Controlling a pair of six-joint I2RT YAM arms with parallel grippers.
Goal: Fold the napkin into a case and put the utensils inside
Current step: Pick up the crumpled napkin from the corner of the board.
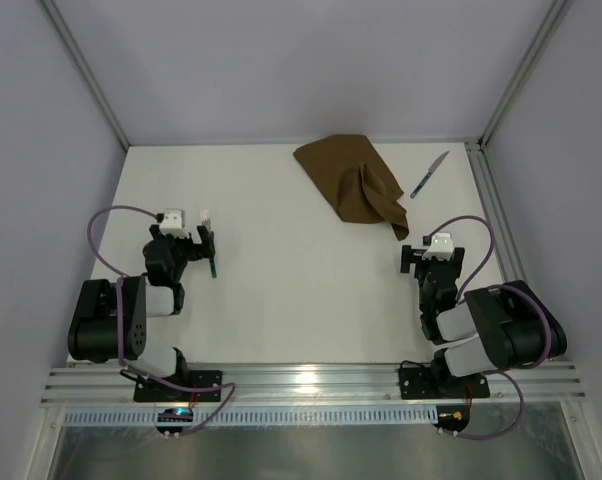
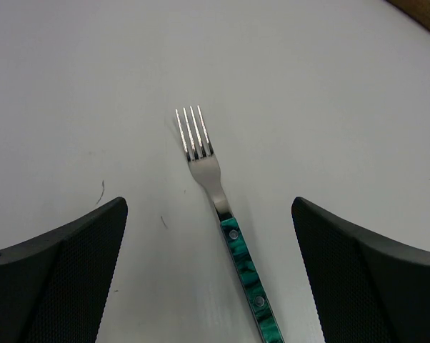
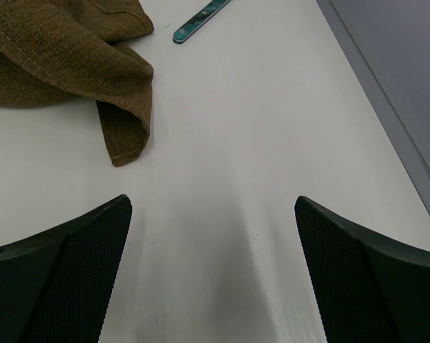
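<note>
The dark brown napkin (image 1: 349,180) lies crumpled at the back of the table, with one corner hanging toward my right arm; it also shows in the right wrist view (image 3: 58,50). No folded case shows. The knife (image 1: 430,174) lies to the right of the napkin, and its teal handle (image 3: 197,20) shows in the right wrist view. The fork (image 1: 210,242) with its teal handle lies on the table at the left. My left gripper (image 2: 209,239) is open and hovers above the fork (image 2: 218,196) without touching it, tines pointing away. My right gripper (image 3: 213,236) is open and empty, just short of the napkin's corner.
The white table (image 1: 281,280) is fenced by grey walls and an aluminium frame post (image 1: 81,80) at each back corner. A metal rail (image 1: 311,380) runs along the near edge, where both arm bases sit.
</note>
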